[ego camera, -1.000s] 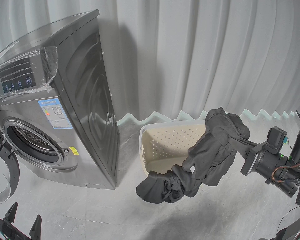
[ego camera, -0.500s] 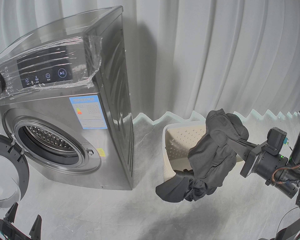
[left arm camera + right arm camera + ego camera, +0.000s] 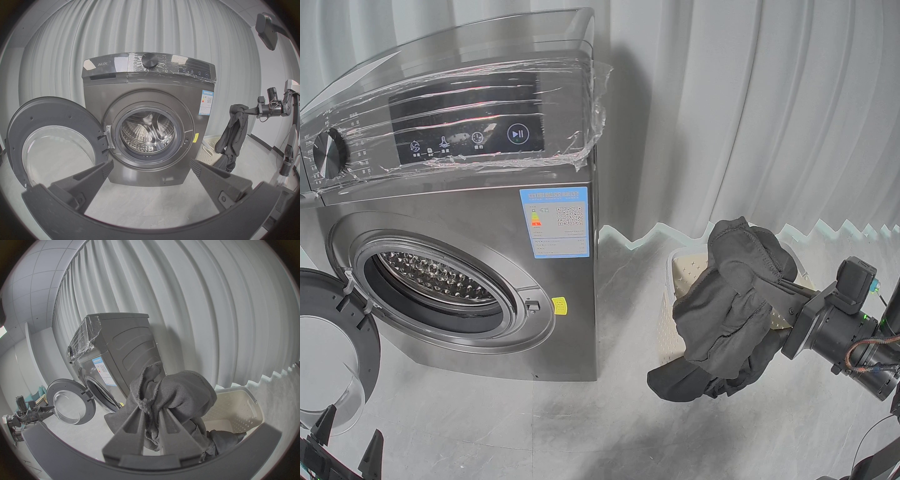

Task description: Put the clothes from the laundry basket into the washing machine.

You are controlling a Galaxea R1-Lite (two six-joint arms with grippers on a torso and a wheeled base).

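So, about halfway on this one | right hand [image 3: 152, 410] pinching dark garment [image 3: 731, 300], dangling by laundry basket [image 3: 682, 265] | washing machine [image 3: 487, 206] door [image 3: 331, 350] open, drum [image 3: 434, 284] looks empty | left hand [image 3: 150, 164] spread, idle | more clothes in basket? can't tell

washing machine [image 3: 487, 206] in brushed grey metal with a soft sheen; crinkled clear plastic film [image 3: 581, 106] glossy over its dark panel; drum [image 3: 147, 131] of shiny perforated steel; door [image 3: 54, 143] matt dark plastic around clear glass; garment [image 3: 725, 300] soft matt dark-grey cloth; laundry basket [image 3: 234, 405] smooth cream perforated plastic; curtain [image 3: 769, 112] matt white cloth; floor [image 3: 581, 425] smooth, faintly glossy
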